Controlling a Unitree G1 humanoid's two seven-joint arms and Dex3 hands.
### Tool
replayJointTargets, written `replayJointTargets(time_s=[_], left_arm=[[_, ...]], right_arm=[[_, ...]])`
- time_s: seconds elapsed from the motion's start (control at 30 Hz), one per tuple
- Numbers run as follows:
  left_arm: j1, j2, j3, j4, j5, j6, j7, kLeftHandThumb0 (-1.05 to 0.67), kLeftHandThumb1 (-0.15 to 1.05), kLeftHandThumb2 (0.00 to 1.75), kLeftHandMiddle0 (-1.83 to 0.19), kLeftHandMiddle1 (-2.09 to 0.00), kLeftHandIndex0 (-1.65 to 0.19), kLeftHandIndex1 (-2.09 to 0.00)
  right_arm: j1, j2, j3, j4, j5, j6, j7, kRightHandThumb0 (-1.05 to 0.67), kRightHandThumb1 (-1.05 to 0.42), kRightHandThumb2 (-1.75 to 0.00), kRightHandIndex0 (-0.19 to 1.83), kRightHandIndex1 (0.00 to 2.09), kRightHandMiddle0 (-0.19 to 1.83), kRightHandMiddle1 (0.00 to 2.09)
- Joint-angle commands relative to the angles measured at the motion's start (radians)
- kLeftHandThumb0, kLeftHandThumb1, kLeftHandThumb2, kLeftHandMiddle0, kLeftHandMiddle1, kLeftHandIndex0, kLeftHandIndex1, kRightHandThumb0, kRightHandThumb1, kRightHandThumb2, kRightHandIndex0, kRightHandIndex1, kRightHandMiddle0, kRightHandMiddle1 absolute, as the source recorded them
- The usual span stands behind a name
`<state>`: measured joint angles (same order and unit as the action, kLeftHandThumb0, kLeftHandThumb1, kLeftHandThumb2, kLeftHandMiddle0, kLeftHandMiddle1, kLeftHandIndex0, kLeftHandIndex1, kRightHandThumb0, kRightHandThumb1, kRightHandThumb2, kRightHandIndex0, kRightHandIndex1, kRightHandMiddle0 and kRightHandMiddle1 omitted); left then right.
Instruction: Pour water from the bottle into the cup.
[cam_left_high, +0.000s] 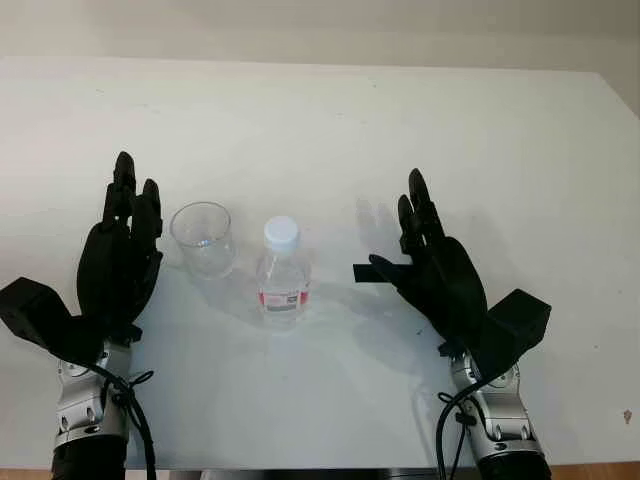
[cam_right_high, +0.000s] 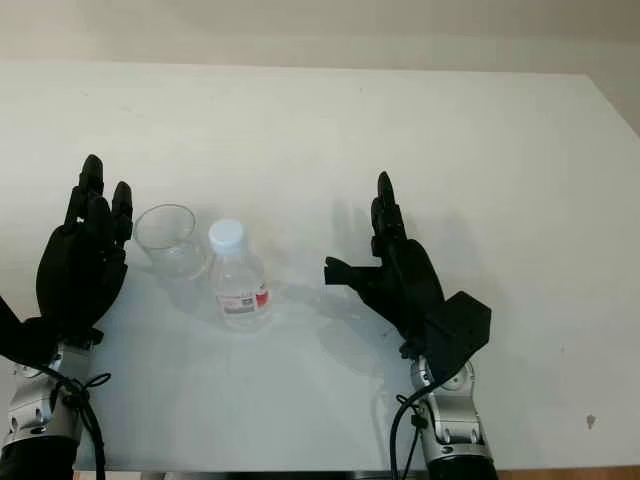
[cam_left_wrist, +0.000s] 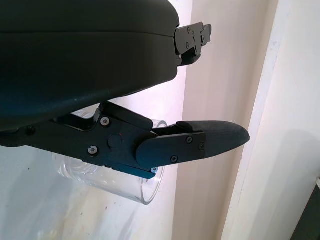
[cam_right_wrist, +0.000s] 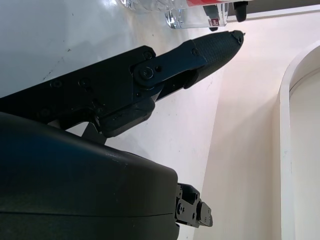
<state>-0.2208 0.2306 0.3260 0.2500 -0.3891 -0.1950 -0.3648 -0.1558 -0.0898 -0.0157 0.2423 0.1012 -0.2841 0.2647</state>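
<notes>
Left eye view: a white table (cam_left_high: 330, 120) is seen with wide bare room behind and to both sides of the objects; its far edge runs across the top and the near edge lies at the bottom by the arms. A clear plastic cup (cam_left_high: 203, 238) is stood upright, with a small water bottle (cam_left_high: 282, 275) with white cap and red label just beside it, the two apart. The left hand (cam_left_high: 120, 255) is held open just beside the cup on its outer side, nothing gripped. The right hand (cam_left_high: 435, 270) is held open, near the bottle but apart from it, a clear gap of table between, thumb pointed toward the bottle.

Right eye view: same layout is shown; bare table is seen between bottle and right hand.

Left wrist view: the cup (cam_left_wrist: 130, 185) is seen close behind an extended finger (cam_left_wrist: 200, 142); contact cannot be told. A pale wall is seen beyond the table.

Right wrist view: the bottle's base and red label (cam_right_wrist: 200, 12) are seen past the tip of an extended finger (cam_right_wrist: 210, 50), not touched. White tabletop and a pale wall are visible.
</notes>
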Motion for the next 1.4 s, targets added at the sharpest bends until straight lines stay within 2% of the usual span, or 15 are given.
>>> replayJointTargets(time_s=[0.0, 0.17, 0.4, 0.57, 0.67, 0.8, 1.17, 1.37], left_arm=[[0.017, -0.008, -0.004, -0.014, 0.004, -0.011, 0.002, -0.78, 1.05, 0.52, 0.18, -0.05, 0.18, -0.03], [0.018, -0.012, -0.003, -0.021, 0.003, -0.006, 0.008, -0.78, 1.05, 0.53, 0.18, -0.06, 0.18, -0.03], [0.014, -0.006, 0.003, -0.016, 0.002, -0.011, 0.008, -0.78, 1.05, 0.53, 0.18, -0.05, 0.18, -0.04], [0.012, -0.010, 0.003, -0.014, 0.002, -0.007, 0.016, -0.78, 1.05, 0.52, 0.19, -0.05, 0.19, -0.03], [0.008, -0.010, 0.002, -0.013, 0.003, -0.009, 0.019, -0.78, 1.05, 0.52, 0.18, -0.06, 0.18, -0.04], [0.003, -0.009, 0.005, -0.012, -0.001, -0.013, 0.019, -0.77, 1.05, 0.52, 0.16, -0.06, 0.18, -0.04], [0.006, 0.004, 0.013, -0.019, 0.013, -0.020, 0.038, -0.78, 1.05, 0.52, 0.15, -0.06, 0.16, -0.05], [0.009, 0.006, 0.016, -0.020, 0.010, -0.024, 0.039, -0.78, 1.05, 0.50, 0.13, -0.06, 0.15, -0.06]], right_arm=[[0.003, -0.012, -0.006, 0.011, -0.001, -0.011, 0.004, -0.91, -0.97, -0.06, -0.19, 0.00, -0.19, 0.00], [-0.013, -0.019, -0.006, 0.037, 0.002, -0.020, 0.024, -0.90, -0.98, -0.06, -0.19, 0.00, -0.19, 0.00], [-0.059, -0.057, 0.008, 0.067, 0.025, -0.013, 0.137, -0.91, -0.97, -0.05, -0.19, 0.00, -0.19, 0.00], [-0.096, -0.093, 0.022, 0.061, 0.109, -0.004, 0.317, -0.83, -0.95, -0.04, -0.19, 0.00, -0.19, 0.00], [-0.128, -0.126, 0.042, 0.034, 0.172, 0.066, 0.453, -0.80, -0.92, -0.04, -0.12, 0.05, -0.14, 0.03], [-0.166, -0.145, 0.072, 0.032, 0.178, 0.129, 0.531, -0.78, -0.88, -0.04, -0.03, 0.08, -0.10, 0.06], [-0.226, -0.114, 0.137, 0.094, 0.160, 0.164, 0.624, -0.75, -0.87, -0.05, -0.01, 0.07, -0.07, 0.07], [-0.249, -0.087, 0.148, 0.156, 0.145, 0.159, 0.636, -0.79, -0.87, -0.05, 0.04, 0.09, -0.01, 0.09]])
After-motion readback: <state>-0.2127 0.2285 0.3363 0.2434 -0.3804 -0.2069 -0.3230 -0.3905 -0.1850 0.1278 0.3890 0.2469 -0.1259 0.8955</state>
